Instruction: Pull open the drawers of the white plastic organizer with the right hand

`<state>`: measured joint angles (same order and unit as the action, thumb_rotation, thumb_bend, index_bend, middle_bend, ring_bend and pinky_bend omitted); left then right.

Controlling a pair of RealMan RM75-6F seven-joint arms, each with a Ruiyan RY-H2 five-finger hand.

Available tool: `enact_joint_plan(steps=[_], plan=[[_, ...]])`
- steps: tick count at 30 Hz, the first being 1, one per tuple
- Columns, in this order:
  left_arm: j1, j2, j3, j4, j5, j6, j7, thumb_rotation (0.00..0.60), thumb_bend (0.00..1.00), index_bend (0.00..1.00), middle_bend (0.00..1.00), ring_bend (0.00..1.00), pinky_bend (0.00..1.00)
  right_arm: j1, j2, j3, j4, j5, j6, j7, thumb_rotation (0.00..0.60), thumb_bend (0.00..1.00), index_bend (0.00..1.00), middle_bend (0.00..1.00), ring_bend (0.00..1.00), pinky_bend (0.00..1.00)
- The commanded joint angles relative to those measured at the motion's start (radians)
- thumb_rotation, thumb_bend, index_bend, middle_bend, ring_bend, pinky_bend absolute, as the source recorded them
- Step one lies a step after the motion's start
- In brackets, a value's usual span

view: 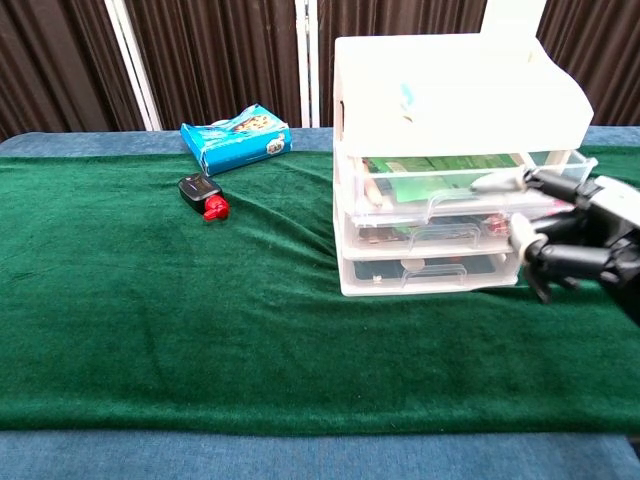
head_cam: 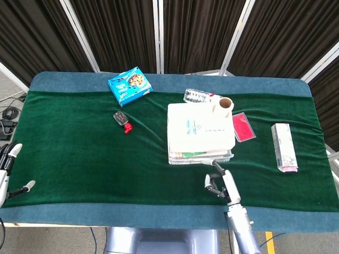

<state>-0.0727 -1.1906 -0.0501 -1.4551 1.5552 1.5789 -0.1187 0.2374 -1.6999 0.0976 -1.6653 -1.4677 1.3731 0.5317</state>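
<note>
The white plastic organizer (view: 455,165) sits a bit right of center on the green cloth (head_cam: 79,153), drawers facing the robot, which makes sense since the pull has to come straight toward it. The right hand (view: 575,245) is at about 4 o'clock off the organizer's front in the chest view, one fingertip reaching to the top drawer (view: 460,178) rim, the others curled in. I honestly can't tell if it's hooked on the lip or just touching it. That top drawer looks slid out slightly, the two below roughly flush, so I'd guess we're early in the job. From the head view the same hand sits at 6 o'clock just below the organizer. Around the box: a paper roll (head_cam: 224,103) standing on top of it at 1 o'clock, a red pouch (head_cam: 241,127) just beside at 3, a pale carton (head_cam: 284,146) further out. A blue snack box (head_cam: 130,85) and a key fob (head_cam: 122,120) sit off at 10. The left hand (head_cam: 7,170) hangs at the far 8 o'clock edge, fingers apart, holding nothing.
</note>
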Motion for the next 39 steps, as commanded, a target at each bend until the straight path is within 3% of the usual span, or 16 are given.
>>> enact_joint_plan(steps=[1,7,13,22,39], plan=[[0.0,0.0,0.001,-0.001,0.001,0.001,0.002,0.6,0.08,0.0,0.0,0.0,0.0,-0.024,-0.036,0.01,0.048,-0.06,0.085,-0.008,0.6,0.56,0.04,0.88,0.89,0.76],[0.0,-0.001,0.002,-0.003,0.005,0.001,0.004,0.6,0.08,0.0,0.0,0.0,0.0,-0.034,-0.056,0.022,0.097,-0.135,0.18,-0.039,0.6,0.56,0.04,0.88,0.89,0.76],[-0.001,-0.002,0.004,-0.001,0.011,0.005,0.001,0.6,0.08,0.0,0.0,0.0,0.0,-0.036,-0.054,0.036,0.138,-0.182,0.239,-0.155,0.6,0.59,0.14,0.89,0.89,0.76],[-0.002,-0.001,0.005,-0.001,0.009,-0.002,-0.003,0.6,0.08,0.0,0.0,0.0,0.0,-0.026,-0.031,0.036,0.117,-0.142,0.189,-0.293,0.6,0.59,0.29,0.89,0.9,0.76],[0.001,0.003,0.009,-0.01,0.017,0.007,0.001,0.6,0.08,0.0,0.0,0.0,0.0,-0.024,0.06,0.013,0.007,-0.106,0.128,-0.563,0.6,0.59,0.29,0.89,0.9,0.76]])
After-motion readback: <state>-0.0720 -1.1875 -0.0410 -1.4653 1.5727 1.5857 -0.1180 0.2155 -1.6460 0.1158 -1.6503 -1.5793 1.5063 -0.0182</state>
